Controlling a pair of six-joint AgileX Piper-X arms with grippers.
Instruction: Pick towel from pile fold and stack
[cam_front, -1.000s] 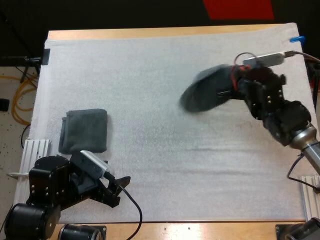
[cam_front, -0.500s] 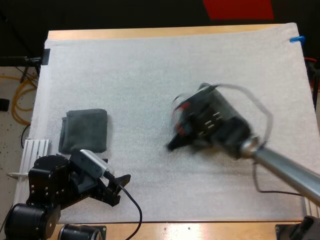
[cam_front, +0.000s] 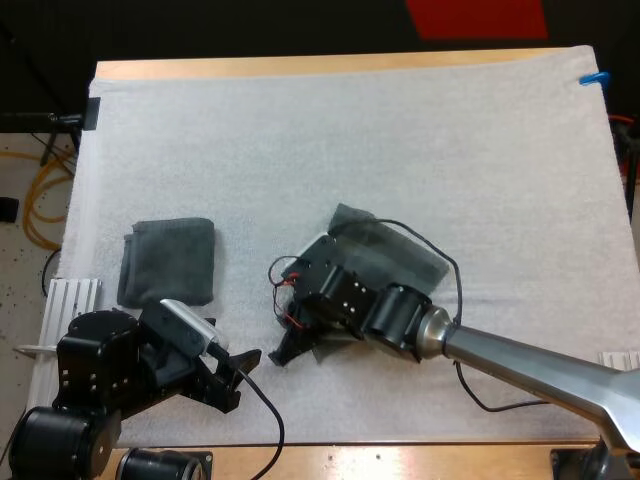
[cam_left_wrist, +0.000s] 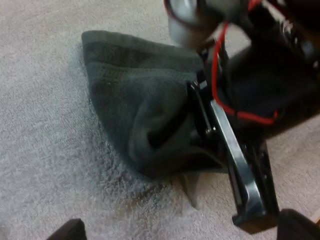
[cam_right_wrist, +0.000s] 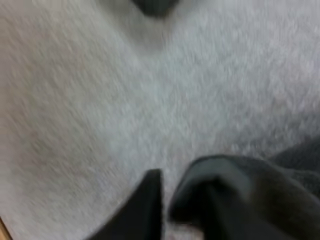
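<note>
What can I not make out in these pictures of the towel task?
- Crumpled dark grey-green towel: in the high view the right arm lies over it and hides its middle.
- Folded dark grey-green towel: the high view looks from above, so its layers cannot be counted.
- Right gripper, shut on the crumpled towel: in the right wrist view the towel covers one finger.

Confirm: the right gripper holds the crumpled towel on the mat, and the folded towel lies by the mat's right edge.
Wrong side. The folded towel lies by the left edge of the mat, as the high view shows; the right gripper does hold the crumpled towel on the mat.
</note>
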